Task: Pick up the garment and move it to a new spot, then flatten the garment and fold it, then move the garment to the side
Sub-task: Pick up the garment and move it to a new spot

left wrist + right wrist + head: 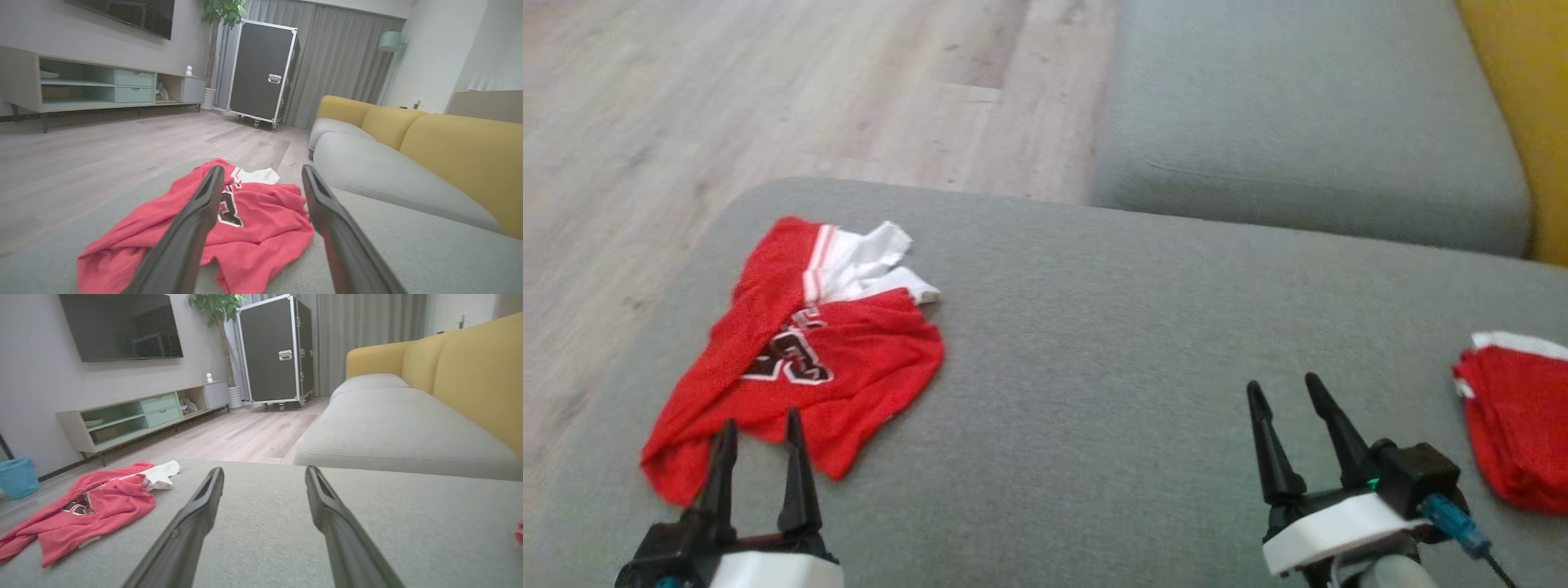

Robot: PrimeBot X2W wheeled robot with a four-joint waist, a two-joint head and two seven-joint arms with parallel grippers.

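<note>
Crumpled red mesh jersey with white trim [800, 359]: lies on the left part of the grey fabric sofa seat [1094, 327]. Its near edge is just ahead of the left tool [760, 418], which is released and empty. Right tool [1281, 381]: released, empty, over bare cushion, well apart from the jersey. Second red cloth bundle [1515, 425]: far right.

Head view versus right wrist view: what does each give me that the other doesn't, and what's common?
Head view adds the left gripper, open, by the near edge of the jersey. Right wrist view adds the TV, cabinet, black case, plant and blue bin. Both share the crumpled jersey, grey sofa, open right gripper and floor.
</note>
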